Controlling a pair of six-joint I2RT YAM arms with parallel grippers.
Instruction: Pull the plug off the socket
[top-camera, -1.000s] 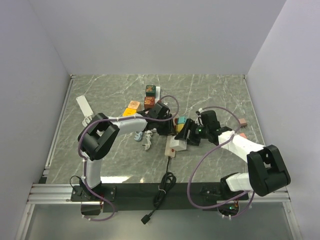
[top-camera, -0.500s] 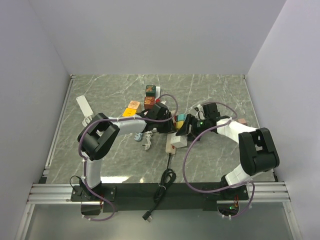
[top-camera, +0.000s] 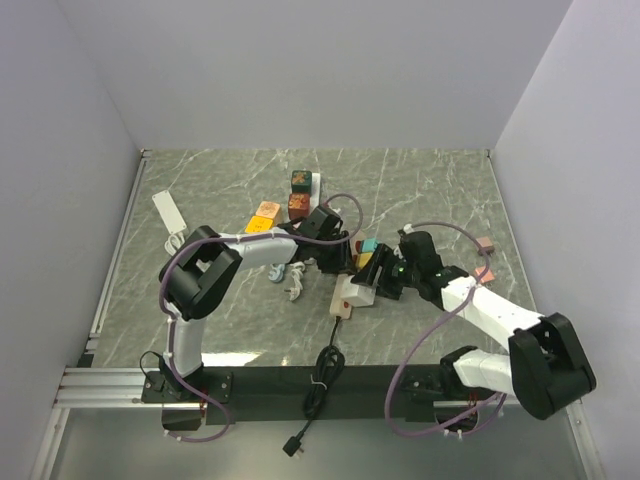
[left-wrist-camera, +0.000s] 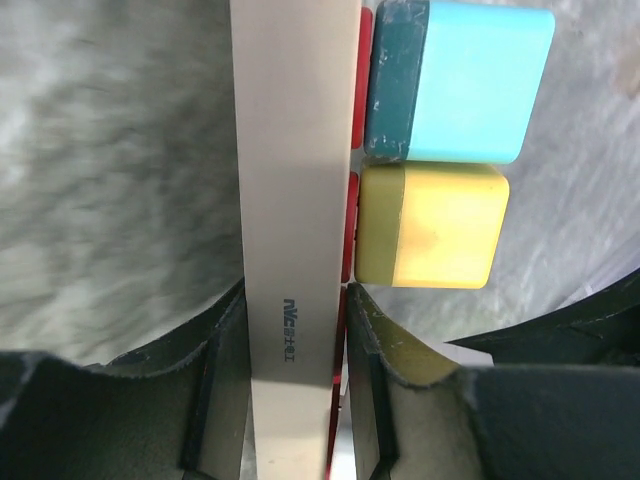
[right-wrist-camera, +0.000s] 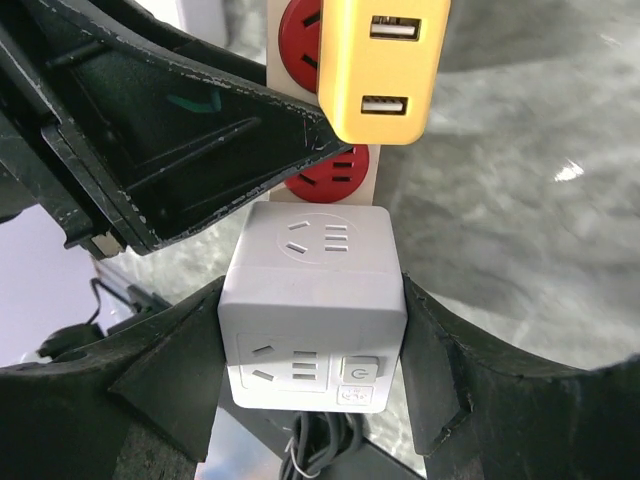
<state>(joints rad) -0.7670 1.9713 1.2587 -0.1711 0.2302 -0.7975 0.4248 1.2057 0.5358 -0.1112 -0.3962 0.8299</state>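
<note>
A beige power strip (top-camera: 343, 303) with red sockets lies mid-table, also showing in the left wrist view (left-wrist-camera: 295, 200). A teal cube (left-wrist-camera: 470, 80), a yellow cube (left-wrist-camera: 440, 225) and a white cube plug (right-wrist-camera: 312, 300) sit along it. My left gripper (left-wrist-camera: 295, 310) is shut on the strip's sides; in the top view it (top-camera: 340, 252) is near the strip's middle. My right gripper (right-wrist-camera: 312, 295) is shut on the white cube plug (top-camera: 358, 293), just below a red socket (right-wrist-camera: 320, 180). Whether the plug's prongs are still in the strip is hidden.
The strip's black cable (top-camera: 322, 375) runs off the near table edge. Coloured blocks (top-camera: 300, 180) and an orange block (top-camera: 265, 212) stand behind the left gripper. A white card (top-camera: 168, 212) lies far left, and a pink piece (top-camera: 484, 243) at the right.
My right gripper has moved toward the near side with the white cube plug in it, and its elbow swung near and right. The strip's near end and cable shifted with it. My left gripper stayed.
</note>
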